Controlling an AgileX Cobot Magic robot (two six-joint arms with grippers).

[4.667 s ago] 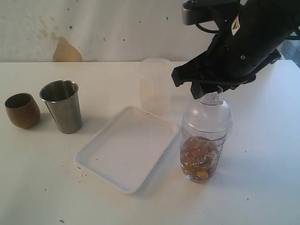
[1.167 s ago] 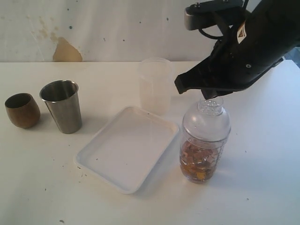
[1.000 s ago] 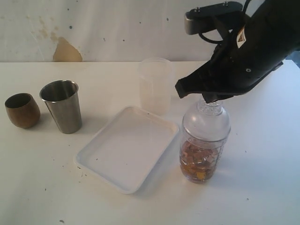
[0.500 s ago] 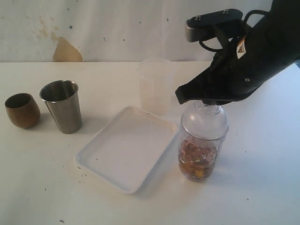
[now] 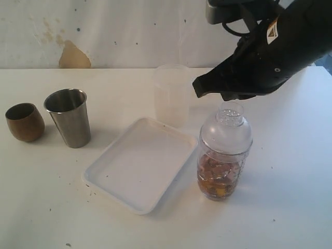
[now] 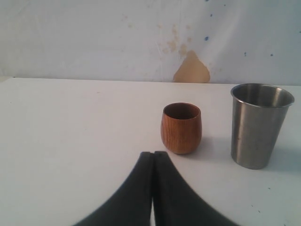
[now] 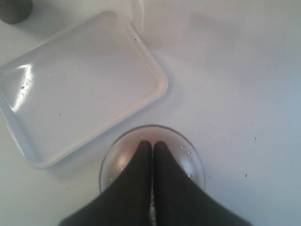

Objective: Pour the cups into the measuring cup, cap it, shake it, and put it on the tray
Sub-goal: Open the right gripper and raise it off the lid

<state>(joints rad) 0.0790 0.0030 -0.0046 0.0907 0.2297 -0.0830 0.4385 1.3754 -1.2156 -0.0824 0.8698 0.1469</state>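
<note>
Since half a second ago our right gripper (image 7: 151,145) has risen off the cap (image 5: 226,132) and now hangs just above its open neck, jaws pressed together, holding nothing. Capped, the measuring cup (image 5: 219,176) stands upright on the table (image 5: 290,207), just beside the right corner of the tray (image 5: 140,161), with brown contents in its lower part. From the right wrist the gripper hides the neck, and the picture edge cuts the dome. Behind the tray the frosted container (image 5: 171,93) is pale and hard to make out. Far left in the exterior view stand the steel tumbler (image 5: 68,118) and the wooden cup (image 5: 24,122), apart; our left gripper (image 6: 153,157), clenched and empty too, points toward them
</note>
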